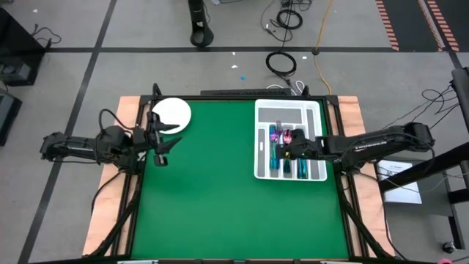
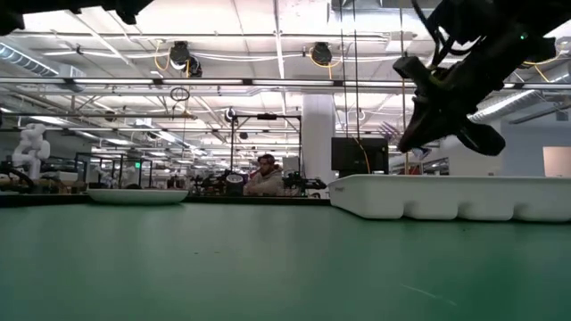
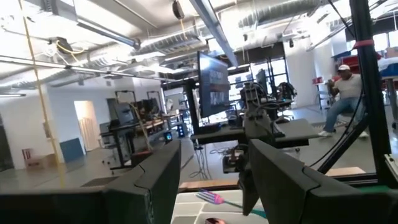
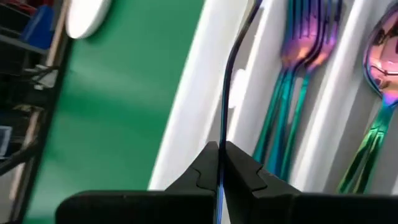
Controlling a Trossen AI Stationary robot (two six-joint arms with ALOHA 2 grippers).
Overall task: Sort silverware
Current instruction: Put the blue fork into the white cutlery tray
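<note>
My silverware [image 4: 297, 74] is polished metal, mirror-glossy, with an iridescent sheen running pink to purple to teal. The fork [image 4: 229, 81] pinched edge-on in my right gripper [image 4: 221, 163] is thin, dark, glossy metal with a blue gleam. My fingers [image 4: 249, 171] look like matt black plastic. The tray [image 1: 264, 139], at three o'clock, is smooth white plastic with a soft shine. The table [image 1: 212, 198] is covered in flat matt green, edged with bare pale wood [image 1: 106, 213]. The plate [image 1: 173, 114], at ten o'clock, is smooth white.

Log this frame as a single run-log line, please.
right gripper: shut on fork, over white tray | left gripper: open, waiting beside plate | forks, spoons already in tray
</note>
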